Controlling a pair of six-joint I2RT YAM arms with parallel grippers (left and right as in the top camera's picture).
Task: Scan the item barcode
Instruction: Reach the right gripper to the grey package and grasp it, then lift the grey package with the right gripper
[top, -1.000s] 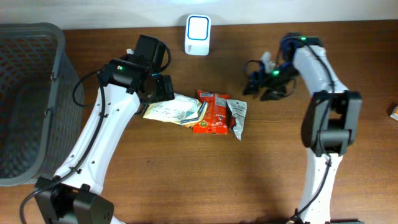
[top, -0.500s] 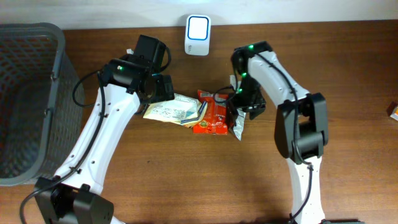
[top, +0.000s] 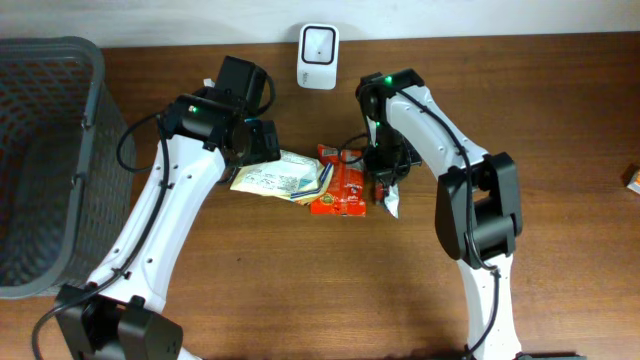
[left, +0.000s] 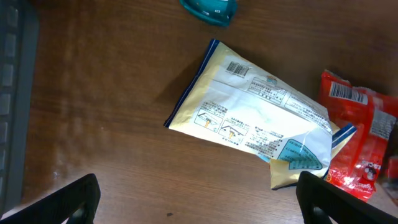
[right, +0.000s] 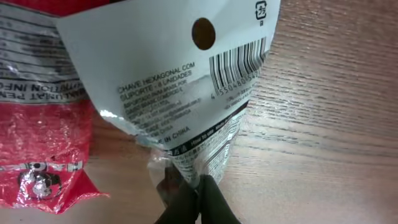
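Note:
Three packets lie mid-table: a yellow one (top: 275, 180) (left: 249, 118), a red one (top: 340, 185) (right: 43, 137) and a grey-white one (top: 389, 200) (right: 174, 81) with a printed barcode (right: 239, 62) facing the right wrist camera. My right gripper (top: 384, 185) (right: 198, 186) is shut on the lower edge of the grey-white packet. Over the yellow packet's left end, my left gripper (top: 262, 140) (left: 199, 193) stands wide open and holds nothing. The white scanner (top: 318, 43) stands at the back edge.
A large grey basket (top: 95, 60) fills the table's left side. A small box (top: 633, 178) sits at the right edge. A teal object (left: 208, 7) shows at the top of the left wrist view.
My right arm swung left from the back right to the packets and shut on the grey-white packet, which now looks bunched and narrower. The left arm has not moved.

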